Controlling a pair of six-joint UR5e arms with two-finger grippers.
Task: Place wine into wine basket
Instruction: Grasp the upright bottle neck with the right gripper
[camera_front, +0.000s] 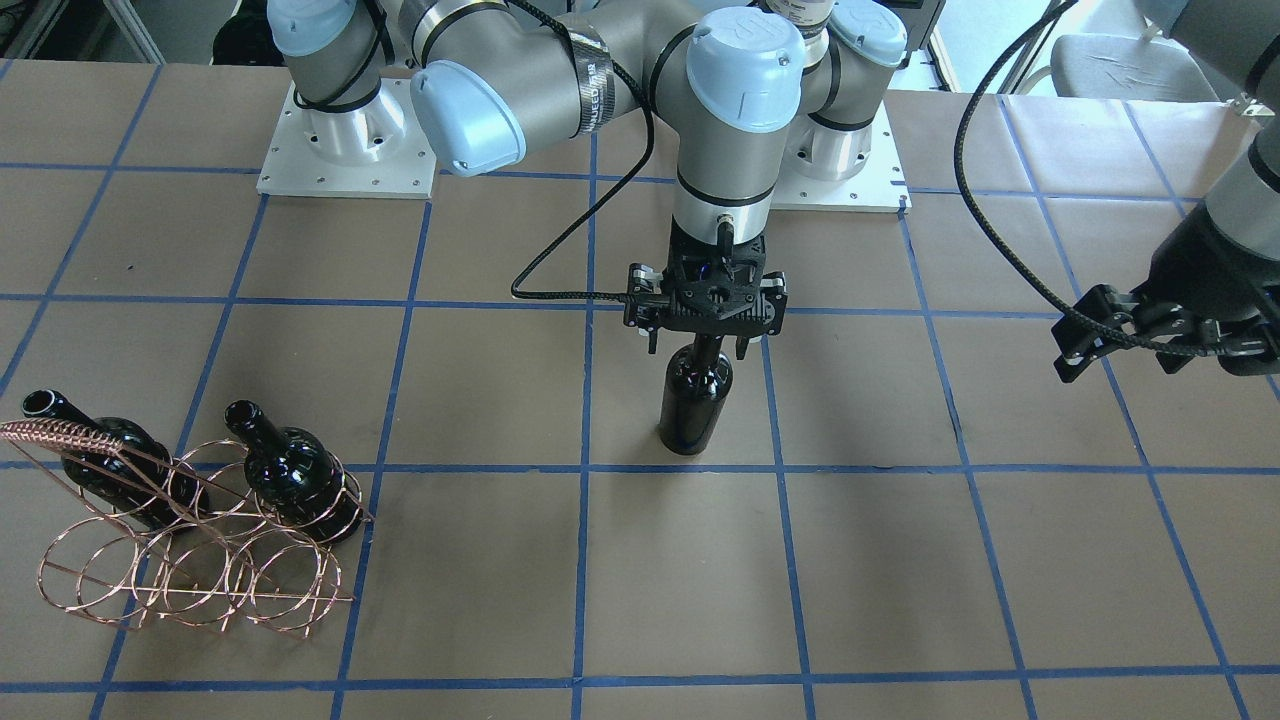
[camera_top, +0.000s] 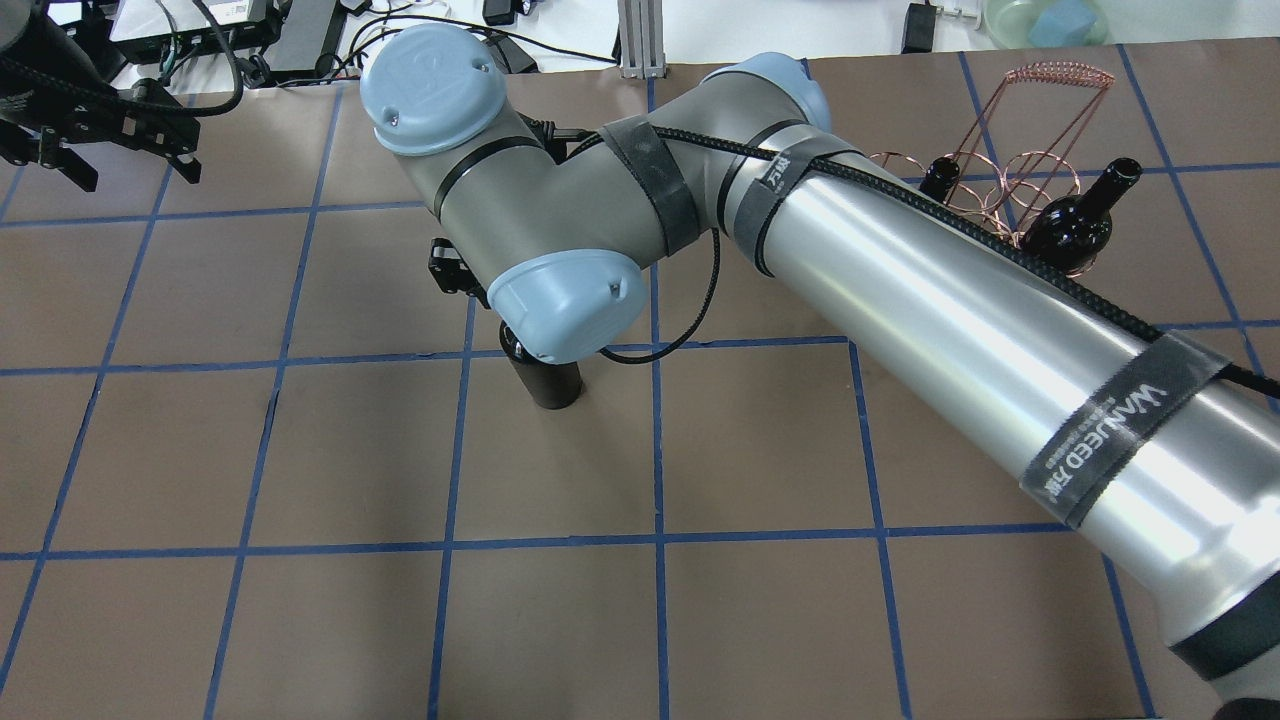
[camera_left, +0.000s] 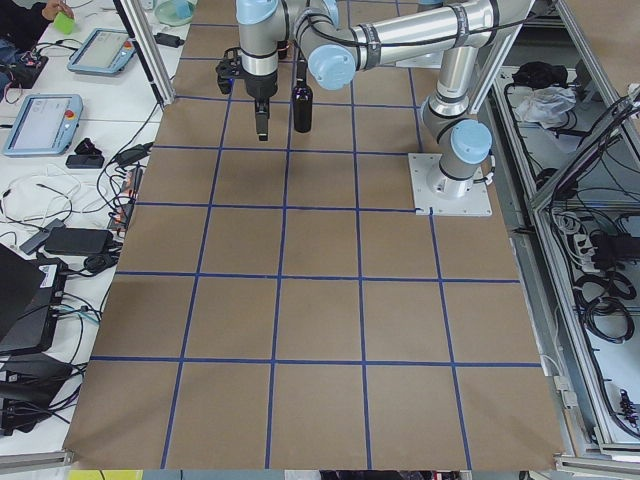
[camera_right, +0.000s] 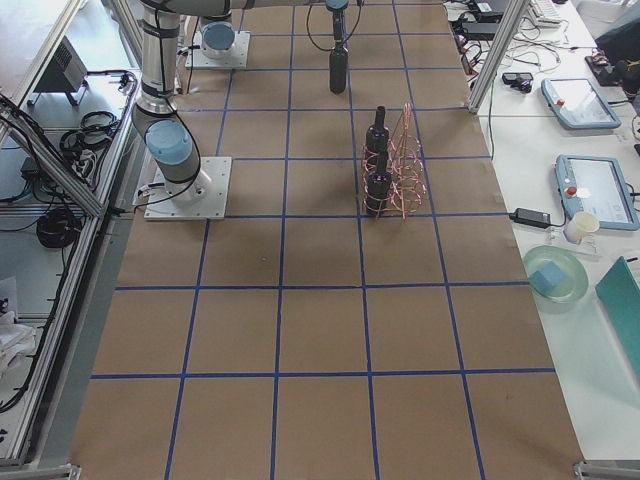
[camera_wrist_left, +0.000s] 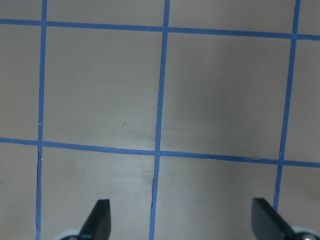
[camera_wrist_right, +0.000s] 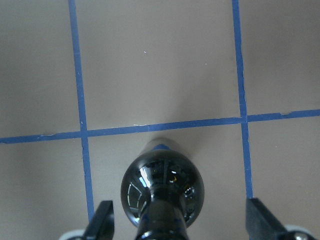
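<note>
Three bottles: one glossy black glass wine bottle (camera_front: 695, 400) stands loose on the brown-papered tabletop (camera_front: 900, 560); two matching dark bottles (camera_front: 290, 470) lie in the copper wire wine basket (camera_front: 200, 580).
Key relation: the loose bottle's long axis is upright, with its slim neck rising between the right fingers (camera_wrist_right: 104, 220) and its body directly below them.
Right side: those fingers are spread wide, one on either side of the neck, and neither seems to touch the glass (judged from the wrist view).
Left side: the left fingers (camera_wrist_left: 100, 215) are also wide with nothing between them, well apart from the bottle on the side away from the basket.
Nearer arm: the right, clearly.
Basket: well off to the right fingers' right and farther out from the robot's base. Both bottles lean necks-up through its rings, and several rings are bare (which row holds them I cannot tell).
Next move, likely: close on the neck, then lift.
</note>
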